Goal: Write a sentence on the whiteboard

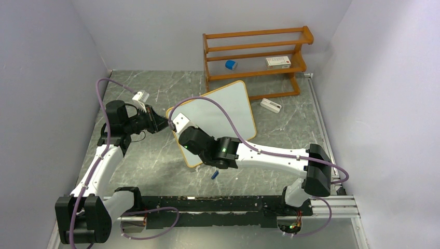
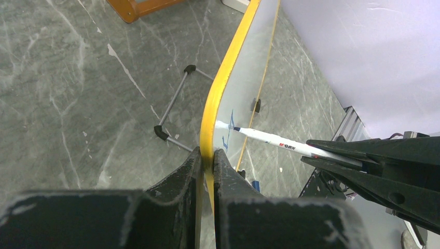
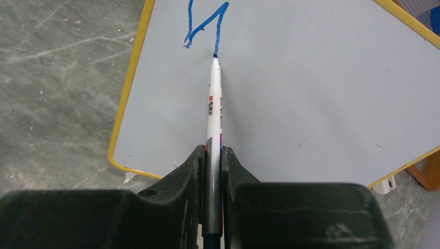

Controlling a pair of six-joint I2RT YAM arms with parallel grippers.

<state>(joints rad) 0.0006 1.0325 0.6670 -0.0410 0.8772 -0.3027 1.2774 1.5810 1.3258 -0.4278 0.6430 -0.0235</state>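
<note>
The whiteboard [image 1: 223,106] stands propped at a slant near the middle of the table [image 1: 155,166], with the orange wooden rack [image 1: 254,54] behind it toward 1 o'clock. Its yellow frame is pinched at the 9 o'clock edge between the pressed-together fingers of the left gripper [image 2: 207,153], evidently so that the board is braced against sliding or tipping under writing pressure. A white marker [image 3: 214,104] is clamped lengthwise in the right gripper [image 3: 212,155], its barrel aligned with the fingers so that the tip is presented squarely. The tip touches the surface at the foot of a blue zigzag, the only part of the sentence [image 3: 205,23] written so far. The task is judged barely begun. A small blue object [image 1: 214,175], possibly the cap, lies at the board's 6 o'clock.
</note>
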